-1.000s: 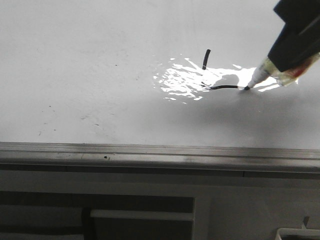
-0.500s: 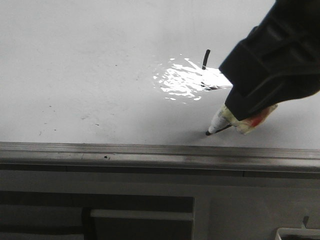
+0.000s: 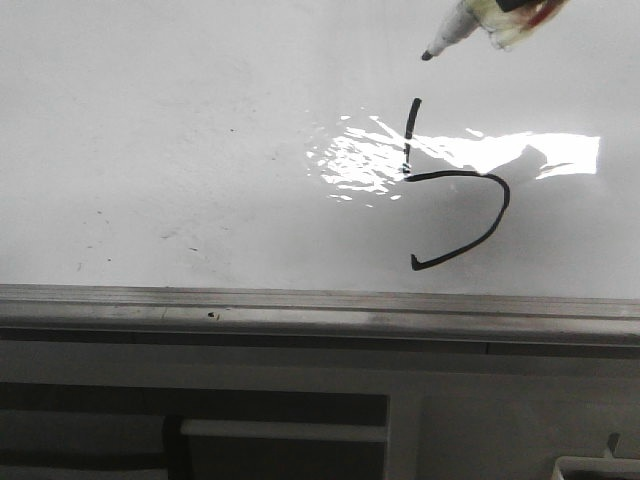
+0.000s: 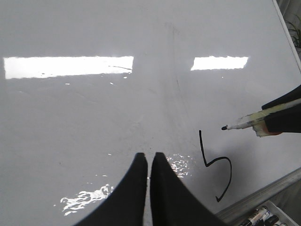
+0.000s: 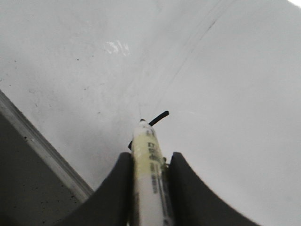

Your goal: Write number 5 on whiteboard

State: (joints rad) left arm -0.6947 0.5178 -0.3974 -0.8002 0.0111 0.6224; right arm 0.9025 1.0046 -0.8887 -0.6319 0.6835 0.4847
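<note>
The pen tip that half a second ago sat low on the board, near the grey edge strip, now hangs lifted off the surface above the head of the vertical stroke, and the belly it was dragging out lies finished behind it. From where I stand, the right gripper [image 5: 149, 188] has its jaws pinching the marker [image 5: 149, 162] firmly, the barrel running out between them with the nib just past their tips; the left gripper [image 4: 149, 188] hovers idle over bare board, its jaws pressed together on nothing. The number 5 [image 3: 455, 215] on the whiteboard [image 3: 150, 120] has its short upright and its curved belly, but no top bar yet, and that is where I judge things could slip. The stroke end shows just beyond the nib in the right wrist view, so the tip looks close to the right starting place, yet it is clear of the surface. If it lands beside the stroke's head, not on it, the bar will float detached and the figure will read poorly. Too little pressure would give a broken, wavy line; too much could push the marker back through the jaws or tilt it. The glare patch near the upright may also hide faint ink from the front view.
</note>
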